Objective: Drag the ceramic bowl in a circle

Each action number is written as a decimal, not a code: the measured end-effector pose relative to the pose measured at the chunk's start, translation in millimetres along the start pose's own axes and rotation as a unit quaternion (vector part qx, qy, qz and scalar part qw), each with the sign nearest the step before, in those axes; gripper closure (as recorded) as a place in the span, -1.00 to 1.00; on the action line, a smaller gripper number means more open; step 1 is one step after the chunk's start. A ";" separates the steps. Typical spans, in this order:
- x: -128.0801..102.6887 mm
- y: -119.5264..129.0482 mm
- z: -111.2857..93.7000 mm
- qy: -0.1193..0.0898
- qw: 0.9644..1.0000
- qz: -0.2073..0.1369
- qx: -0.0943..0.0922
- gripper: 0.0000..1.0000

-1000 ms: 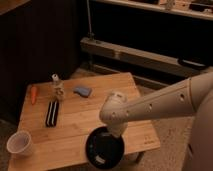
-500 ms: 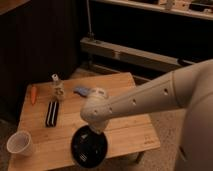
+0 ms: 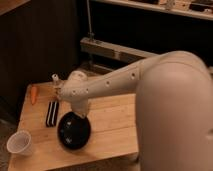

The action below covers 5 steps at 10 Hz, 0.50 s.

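Observation:
The ceramic bowl [image 3: 73, 133], glossy black, round and shallow, is held above the wooden table [image 3: 112, 127] near its front left. My white arm reaches in from the right and bends down over the bowl. The gripper [image 3: 81, 116] points down at the bowl's far rim and is shut on that rim. The wrist hides the fingertips and part of the rim.
A translucent white plastic cup [image 3: 19, 144] stands at the front left corner, close to the bowl. A black flat bar [image 3: 52, 113] lies just left of the bowl, with an orange item [image 3: 34, 94] and a small bottle [image 3: 55, 78] behind it.
The bowl has been carried left above the table with the gripper on its rim, ending closer to the black bar and cup. The arm has swung left with it.

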 end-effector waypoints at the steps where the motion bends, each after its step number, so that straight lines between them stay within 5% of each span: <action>1: -10.6 -12.8 5.4 0.005 1.000 0.004 -0.001 0.73; 5: -18.8 -86.5 41.3 0.034 0.998 0.050 -0.002 0.73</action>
